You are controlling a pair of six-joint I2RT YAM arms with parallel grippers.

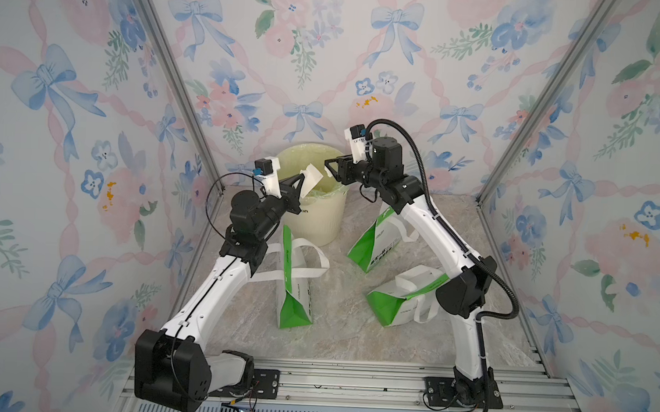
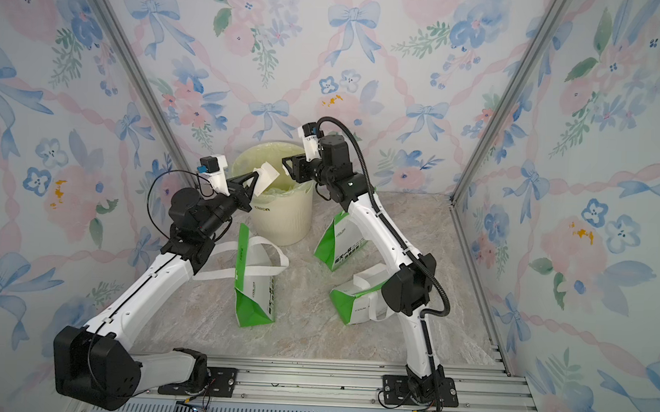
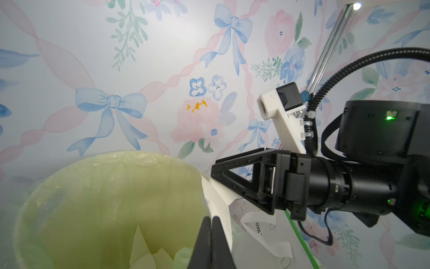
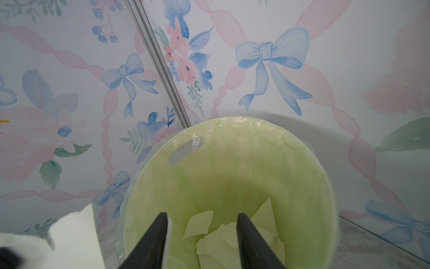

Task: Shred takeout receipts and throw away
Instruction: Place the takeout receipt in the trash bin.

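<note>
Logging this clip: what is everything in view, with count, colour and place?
bin: one, cream with pale green liner, back of table
receipt scraps: several, white, inside bin
receipt piece: one, white, above bin
small scrap: one, white, at right gripper's tip
bags: three, green and white, on table in front of bin
table: one, grey marble
left gripper: one, black, jaws shut on receipt piece
right gripper: one, black, jaws open over bin

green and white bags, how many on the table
3 bags: one mid-table in front of the bin, one beside the bin behind the right arm, one nearer the camera by that arm's elbow. The arms may hide more.
</note>
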